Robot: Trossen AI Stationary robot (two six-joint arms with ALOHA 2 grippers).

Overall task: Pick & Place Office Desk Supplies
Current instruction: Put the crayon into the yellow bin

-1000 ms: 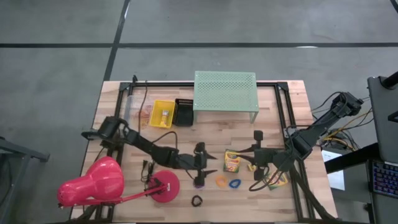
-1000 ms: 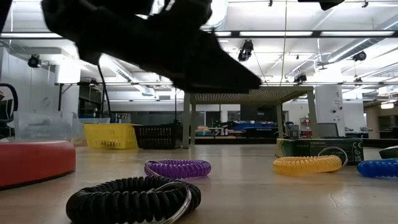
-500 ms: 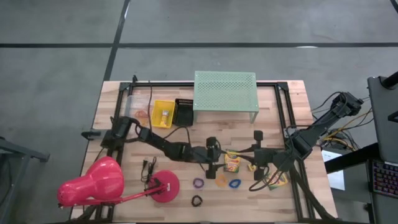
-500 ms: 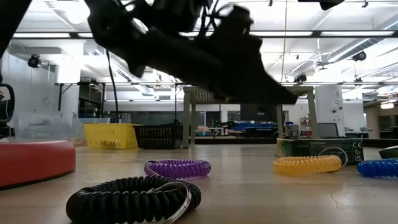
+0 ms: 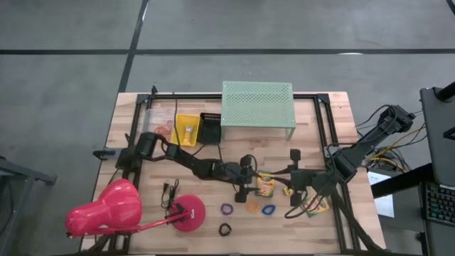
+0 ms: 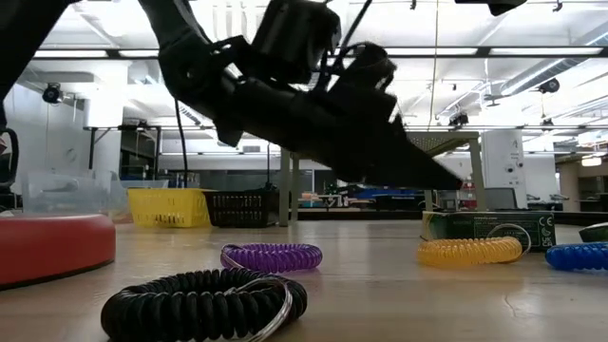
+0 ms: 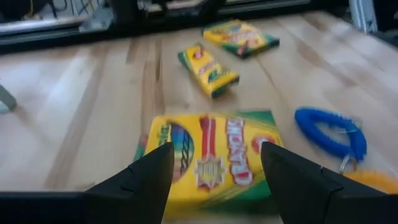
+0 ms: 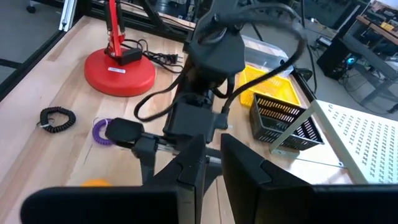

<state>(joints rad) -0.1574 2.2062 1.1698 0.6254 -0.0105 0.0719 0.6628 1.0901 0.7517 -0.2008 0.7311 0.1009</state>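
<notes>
My left gripper (image 5: 249, 183) (image 7: 214, 149) is open and hovers just above the near crayon box (image 5: 265, 185) (image 7: 211, 158), one finger toward each short end, touching nothing. Two more crayon boxes (image 7: 208, 62) (image 7: 241, 36) lie flat beyond it. The purple ring (image 5: 226, 209) (image 6: 271, 256), orange ring (image 5: 252, 206), blue ring (image 5: 268, 210) (image 7: 329, 132) and black ring (image 5: 225, 229) (image 6: 204, 304) lie flat on the table near its near edge. My right gripper (image 5: 291, 188) (image 8: 213, 146) waits above the boxes, with a narrow gap between its fingers.
The pink lamp (image 5: 106, 210) with its red round base (image 5: 188, 213) stands at the table's near left. The mint-green shelf (image 5: 257, 103) stands at the far edge, with a yellow bin (image 5: 187, 129) and a black bin (image 5: 210, 128) to its left.
My left gripper has moved toward the table's right, from above the purple ring to over the crayon box, and has come down lower. Its fingers point down at a slant toward the box. The rings and boxes have not moved.
</notes>
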